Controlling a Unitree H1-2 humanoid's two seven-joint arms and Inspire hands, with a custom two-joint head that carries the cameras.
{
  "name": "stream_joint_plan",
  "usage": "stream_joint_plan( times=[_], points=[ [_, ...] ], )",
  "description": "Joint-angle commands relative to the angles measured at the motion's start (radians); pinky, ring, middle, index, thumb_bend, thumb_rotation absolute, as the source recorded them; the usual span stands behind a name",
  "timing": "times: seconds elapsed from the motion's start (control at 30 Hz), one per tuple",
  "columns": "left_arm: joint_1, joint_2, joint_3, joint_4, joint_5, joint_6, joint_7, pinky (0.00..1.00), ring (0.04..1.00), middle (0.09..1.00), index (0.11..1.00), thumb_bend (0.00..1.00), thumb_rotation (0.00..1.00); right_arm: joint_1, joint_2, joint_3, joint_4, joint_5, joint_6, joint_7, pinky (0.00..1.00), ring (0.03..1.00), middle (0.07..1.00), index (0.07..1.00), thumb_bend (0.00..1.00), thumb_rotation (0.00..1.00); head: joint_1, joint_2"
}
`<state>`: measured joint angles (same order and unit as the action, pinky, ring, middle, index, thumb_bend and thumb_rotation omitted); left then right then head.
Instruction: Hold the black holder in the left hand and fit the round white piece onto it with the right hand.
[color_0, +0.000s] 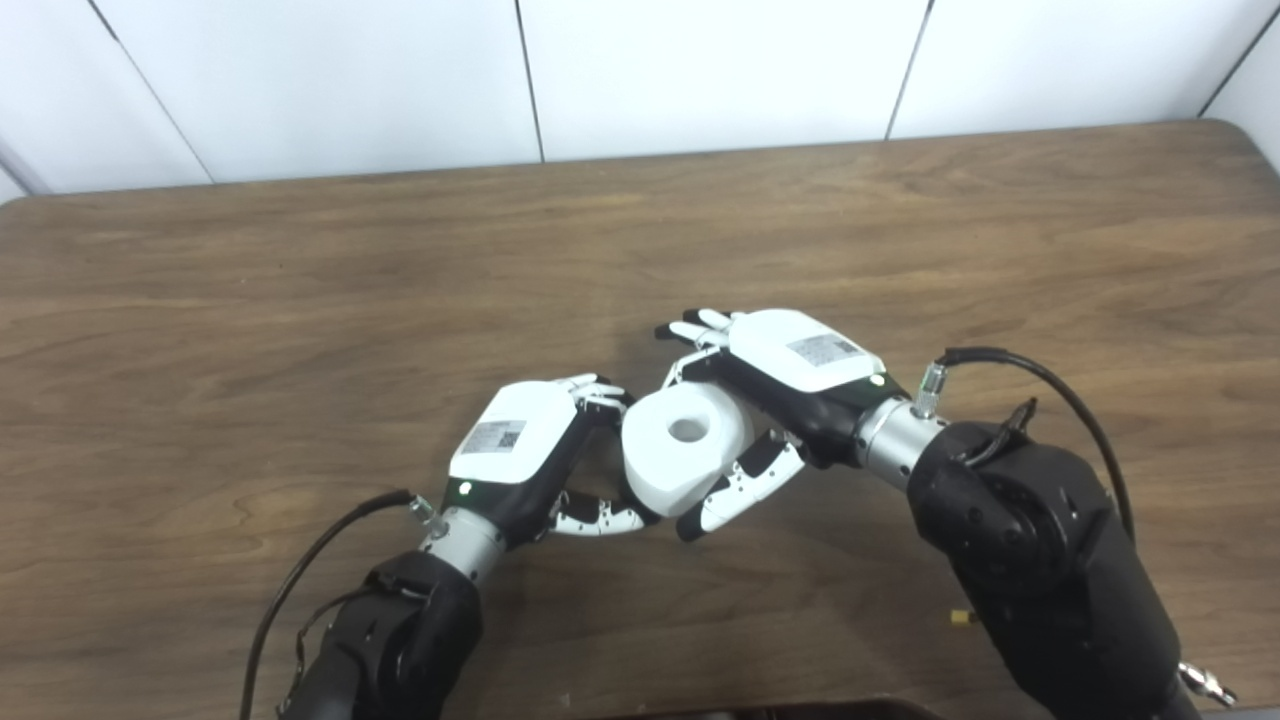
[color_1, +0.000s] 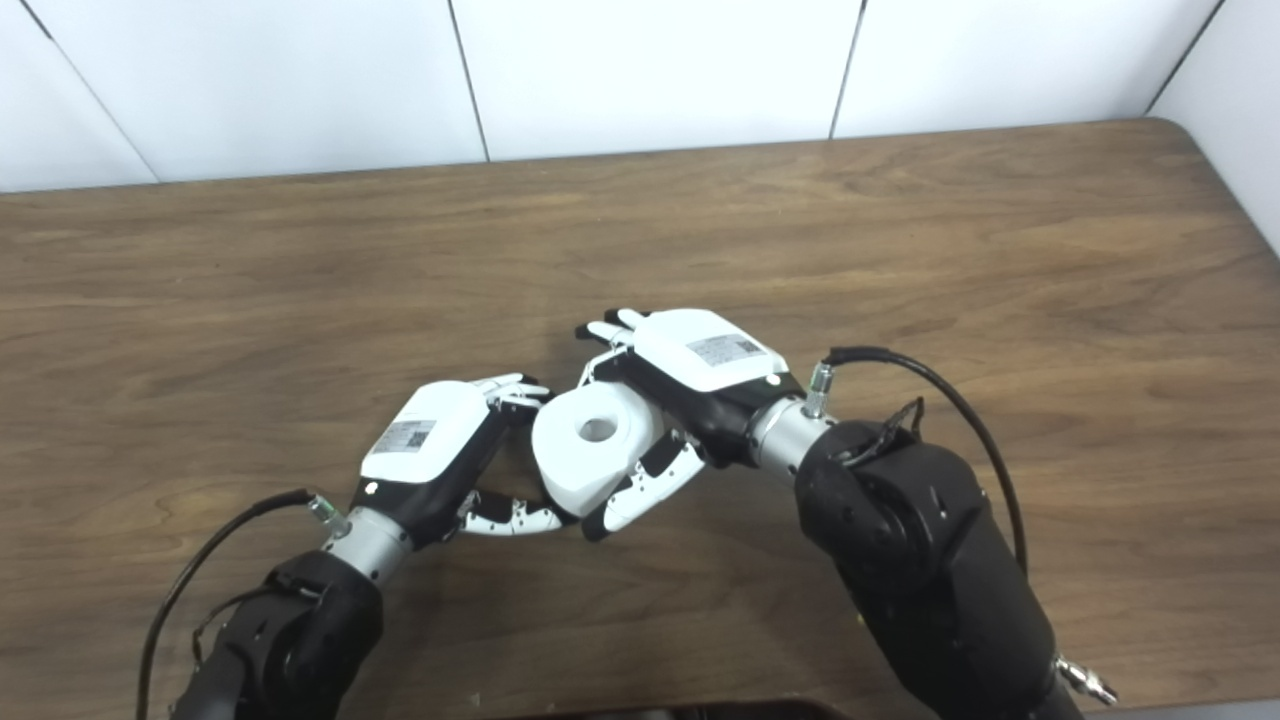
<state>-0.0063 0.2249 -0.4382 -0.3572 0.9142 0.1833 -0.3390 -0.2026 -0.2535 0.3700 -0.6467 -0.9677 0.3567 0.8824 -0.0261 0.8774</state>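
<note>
The round white piece (color_0: 685, 445), a thick roll with a hole in its top face, is held above the table between both hands. My right hand (color_0: 790, 370) is shut on it, fingers behind it and thumb (color_0: 745, 485) on its near side. My left hand (color_0: 520, 440) sits at the roll's left side, its curled fingers (color_0: 598, 388) against the upper edge and its thumb (color_0: 600, 517) reaching under it. Only a dark edge of the black holder shows, at the roll's lower left. The rest of it is hidden by the hand and the roll.
The brown wooden table (color_0: 300, 300) stretches wide on all sides of the hands. A white panelled wall (color_0: 700, 70) runs along its far edge. Black cables loop from both wrists, and a dark edge shows at the bottom of the picture.
</note>
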Motion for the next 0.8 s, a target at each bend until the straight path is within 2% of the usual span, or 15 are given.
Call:
stream_joint_plan(
  times=[0.0, 0.2, 0.43, 0.77],
  points=[
    [0.019, 0.010, -0.020, 0.019, -0.001, 0.021, -0.068, 0.85, 0.882, 0.799, 0.489, 0.52, 0.05, -0.016, -0.006, -0.002, -0.022, -0.008, -0.012, 0.018, 1.00, 1.000, 0.956, 0.860, 1.00, 0.48, -0.002, -0.001],
    [0.018, 0.011, -0.019, 0.020, 0.001, 0.022, -0.075, 0.85, 0.883, 0.796, 0.489, 0.52, 0.05, -0.039, -0.005, -0.008, -0.065, -0.030, -0.020, 0.045, 1.00, 1.000, 0.964, 0.892, 1.00, 0.48, -0.004, -0.001],
    [0.017, 0.007, -0.020, 0.022, 0.009, 0.023, -0.075, 0.85, 0.882, 0.794, 0.489, 0.52, 0.05, -0.061, -0.002, -0.021, -0.088, -0.044, -0.033, 0.088, 1.00, 1.000, 0.981, 0.929, 1.00, 0.55, -0.005, -0.004],
    [0.010, 0.006, -0.021, 0.032, 0.016, 0.024, -0.075, 0.86, 0.884, 0.795, 0.489, 0.52, 0.05, -0.099, 0.008, -0.045, -0.125, -0.060, -0.010, 0.178, 1.00, 1.000, 0.996, 0.945, 1.00, 0.53, -0.006, -0.012]
  ],
)
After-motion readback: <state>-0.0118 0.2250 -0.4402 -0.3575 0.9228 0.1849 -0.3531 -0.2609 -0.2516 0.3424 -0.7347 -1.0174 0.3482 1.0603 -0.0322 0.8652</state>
